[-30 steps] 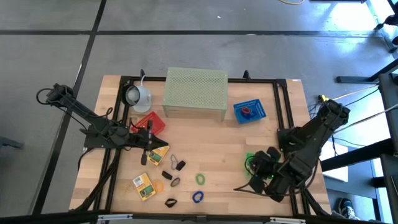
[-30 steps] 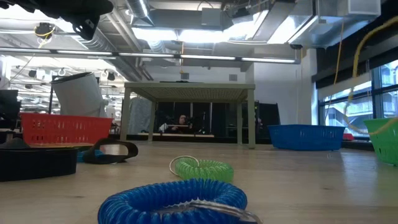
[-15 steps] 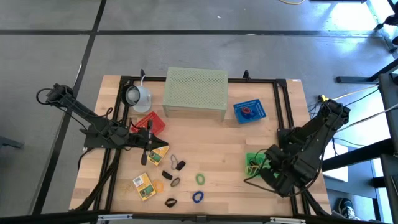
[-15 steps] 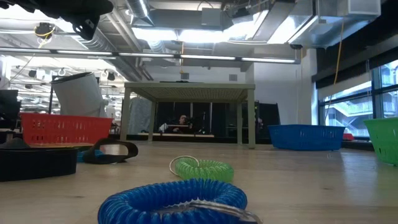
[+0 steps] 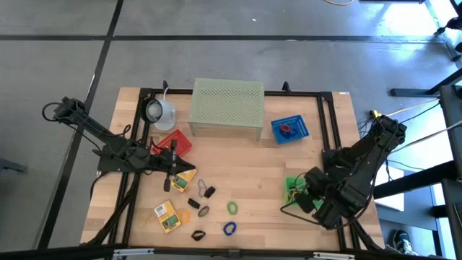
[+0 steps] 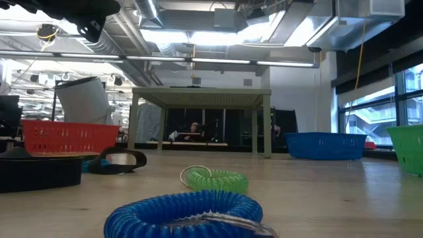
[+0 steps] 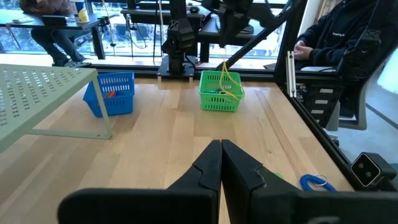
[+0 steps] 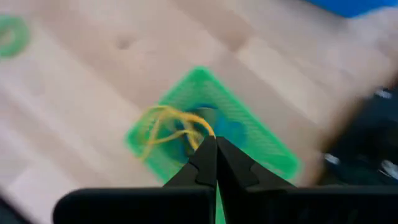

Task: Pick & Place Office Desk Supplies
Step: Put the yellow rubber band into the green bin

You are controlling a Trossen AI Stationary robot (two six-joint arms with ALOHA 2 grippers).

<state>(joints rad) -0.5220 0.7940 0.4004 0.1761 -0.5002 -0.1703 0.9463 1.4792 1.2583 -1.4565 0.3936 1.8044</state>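
On my wooden plank table, largest first: one pale green perforated metal stand; three plastic mesh baskets, red, blue, green. Supplies: two yellow printed packets, flat; two coiled loops, green and blue, near the front edge. Left gripper is pressed shut on nothing, above a packet. Right gripper, over the green basket, pinches thin yellow elastic loops.
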